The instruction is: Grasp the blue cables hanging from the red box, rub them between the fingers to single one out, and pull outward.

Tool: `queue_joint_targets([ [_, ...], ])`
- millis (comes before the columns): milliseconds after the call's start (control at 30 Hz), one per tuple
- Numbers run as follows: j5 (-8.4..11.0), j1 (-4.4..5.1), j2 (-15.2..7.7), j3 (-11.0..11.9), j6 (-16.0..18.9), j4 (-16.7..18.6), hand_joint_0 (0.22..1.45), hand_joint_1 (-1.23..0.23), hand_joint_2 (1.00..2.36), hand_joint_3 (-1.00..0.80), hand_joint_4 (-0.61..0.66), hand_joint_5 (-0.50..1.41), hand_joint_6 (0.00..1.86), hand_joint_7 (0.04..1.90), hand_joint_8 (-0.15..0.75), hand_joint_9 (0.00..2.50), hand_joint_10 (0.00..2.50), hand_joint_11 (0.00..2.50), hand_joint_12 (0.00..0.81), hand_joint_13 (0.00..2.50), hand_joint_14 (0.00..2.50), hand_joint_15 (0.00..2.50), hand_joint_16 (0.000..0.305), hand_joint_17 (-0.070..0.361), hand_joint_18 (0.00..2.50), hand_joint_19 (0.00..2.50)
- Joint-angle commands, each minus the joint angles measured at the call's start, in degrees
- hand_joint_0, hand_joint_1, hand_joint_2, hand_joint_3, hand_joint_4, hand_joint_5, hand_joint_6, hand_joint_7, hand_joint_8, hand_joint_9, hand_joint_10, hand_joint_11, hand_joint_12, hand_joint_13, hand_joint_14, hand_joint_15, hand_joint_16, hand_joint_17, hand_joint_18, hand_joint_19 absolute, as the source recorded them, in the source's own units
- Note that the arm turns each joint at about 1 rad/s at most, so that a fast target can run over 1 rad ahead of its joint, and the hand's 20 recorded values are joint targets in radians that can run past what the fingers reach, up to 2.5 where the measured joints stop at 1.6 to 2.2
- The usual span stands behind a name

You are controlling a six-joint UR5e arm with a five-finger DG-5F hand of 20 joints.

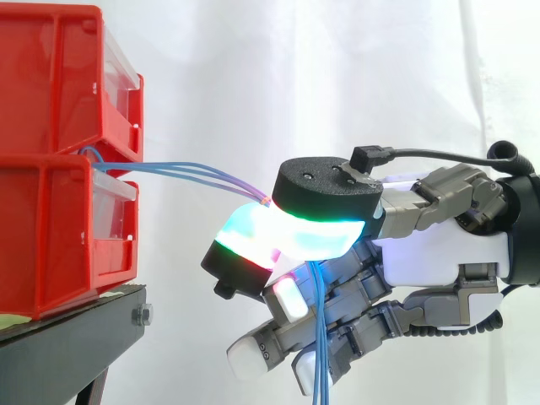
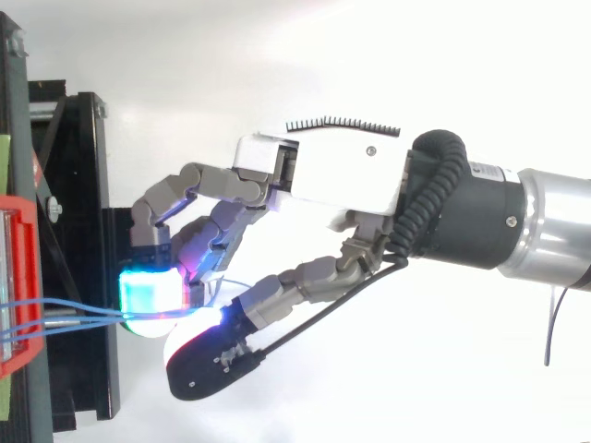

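Observation:
Thin blue cables (image 1: 190, 172) run out from between two stacked red boxes (image 1: 59, 160) and stretch rightwards to my hand (image 1: 439, 253). The hand's thumb and a finger pinch the cables between glowing cyan-green pads (image 1: 287, 232), about a hand's width right of the boxes. Past the pinch, the cables' loose ends (image 1: 319, 337) hang straight down in front of the other curled fingers. From above, the cables (image 2: 65, 314) reach the glowing pad (image 2: 152, 295), and the hand (image 2: 323, 175) comes in from the right.
The red boxes sit on a black stand (image 1: 76, 337) at the left, with its frame (image 2: 83, 249) seen from above. A white curtain is behind. Open space lies to the right of the boxes around the arm.

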Motion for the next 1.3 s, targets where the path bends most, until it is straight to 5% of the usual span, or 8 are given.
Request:
queue_joint_targets([
  [0, 0.02, 0.00, 0.04, -0.06, 0.12, 0.00, 0.70, -0.93, 1.00, -0.50, 0.18, -0.18, 0.91, 0.98, 0.374, 0.90, 0.02, 0.78, 0.465, 0.80, 0.01, 0.39, 0.063, 0.141, 0.92, 0.41],
  [200, 0.02, 0.00, 0.04, 0.03, 0.12, 0.00, 0.52, -0.77, 1.00, -0.50, 0.20, -0.16, 0.89, 1.01, 0.408, 0.96, 0.01, 0.78, 0.485, 0.80, 0.01, 0.41, 0.067, 0.150, 0.92, 0.45],
  [467, 0.02, 0.00, -0.05, 0.03, 0.12, 0.00, 0.59, -0.61, 1.00, -0.50, 0.19, -0.14, 0.88, 1.08, 0.408, 1.01, 0.02, 0.77, 0.471, 0.81, 0.01, 0.42, 0.063, 0.142, 0.90, 0.50],
  [800, -0.07, 0.00, 0.04, 0.03, 0.38, 0.00, 0.65, -0.83, 1.01, -0.24, 0.11, -0.15, 0.92, 1.15, 0.409, 1.00, 0.02, 0.78, 0.474, 0.84, 0.01, 0.42, 0.064, 0.143, 0.94, 0.48],
  [1267, 0.02, 0.00, 0.13, 0.03, 0.47, 0.00, 0.75, -0.88, 1.01, -0.32, 0.01, -0.20, 0.94, 1.19, 0.383, 0.93, 0.02, 0.77, 0.468, 0.82, 0.01, 0.41, 0.062, 0.140, 0.93, 0.45],
])
